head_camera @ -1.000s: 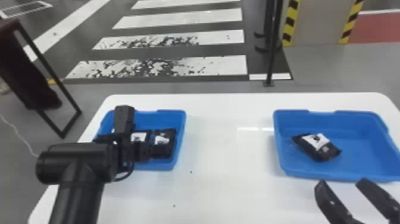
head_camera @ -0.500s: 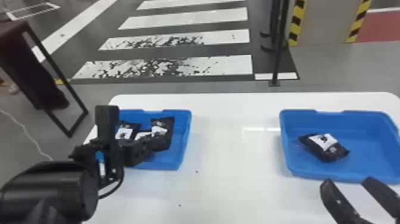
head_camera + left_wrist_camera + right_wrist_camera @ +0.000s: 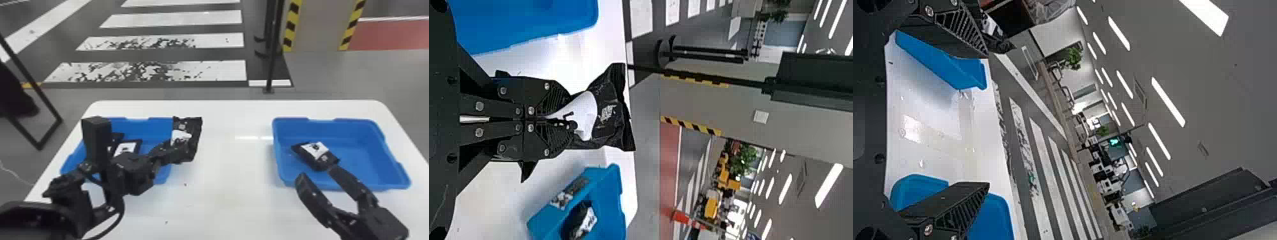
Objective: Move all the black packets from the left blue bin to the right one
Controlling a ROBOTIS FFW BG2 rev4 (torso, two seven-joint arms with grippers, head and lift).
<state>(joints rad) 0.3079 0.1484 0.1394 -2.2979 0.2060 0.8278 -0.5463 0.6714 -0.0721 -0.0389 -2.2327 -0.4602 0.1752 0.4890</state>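
My left gripper is shut on a black packet, held up over the right edge of the left blue bin. In the left wrist view the packet sticks out from the closed left gripper. Two more black packets lie in the left bin, partly hidden by the arm. In the right blue bin rests one black packet with a white label. My right gripper stands open at that bin's near edge; its fingers in the right wrist view are wide apart.
Both bins stand on a white table, with bare tabletop between them. A thin black post rises behind the table, and a dark framed stand is on the floor at the far left.
My left gripper has lifted a packet and swung it right, from inside the left bin to its right edge. The right gripper has come further into view at the right bin's near edge.
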